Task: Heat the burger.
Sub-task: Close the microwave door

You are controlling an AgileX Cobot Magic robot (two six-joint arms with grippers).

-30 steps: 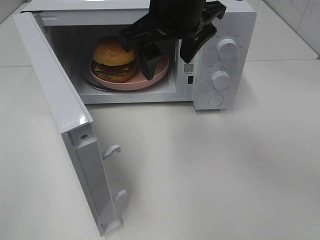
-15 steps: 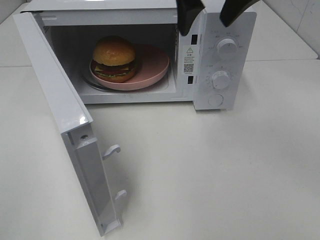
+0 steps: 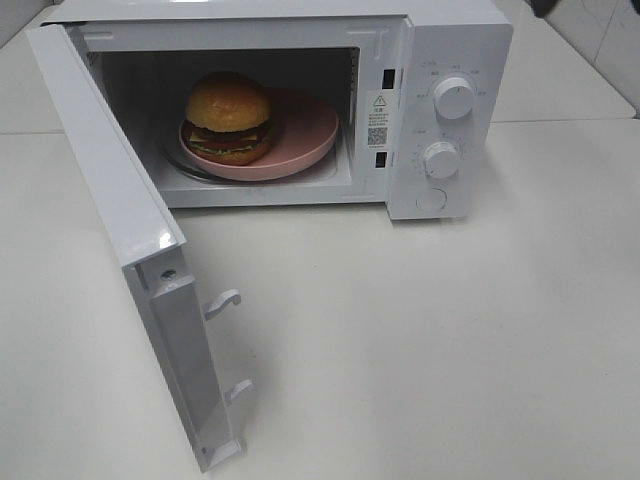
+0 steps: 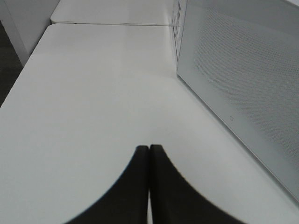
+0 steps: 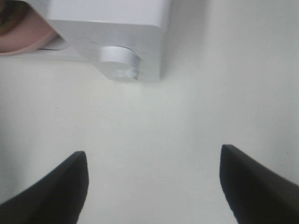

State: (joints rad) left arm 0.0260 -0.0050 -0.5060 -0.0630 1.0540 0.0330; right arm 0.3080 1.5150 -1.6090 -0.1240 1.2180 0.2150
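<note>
1. In the high view, the thing closest to you is the microwave door (image 3: 150,260). It is swung wide open and runs from the upper left down to the lower left of the frame. Two small white hooks (image 3: 225,300) stick out of its edge.
2. The white table (image 3: 450,340) fills the lower right of the frame.
3. Farther back, the microwave (image 3: 450,40) sits across the top. Inside it, the burger (image 3: 229,117) stands upright on the left part of a pink plate (image 3: 310,135), bun on top.
4. Right of the opening you see the upper knob (image 3: 455,98) and the lower knob (image 3: 440,158).
5. Your left gripper (image 4: 149,148) has its two tips pressed together with nothing between them. It hangs over the table, beside the dotted panel of the door.
6. Your right gripper (image 5: 152,161) has its fingers (image 5: 70,182) far apart and holds nothing. Past it are the bare table and the front of the microwave.
</note>
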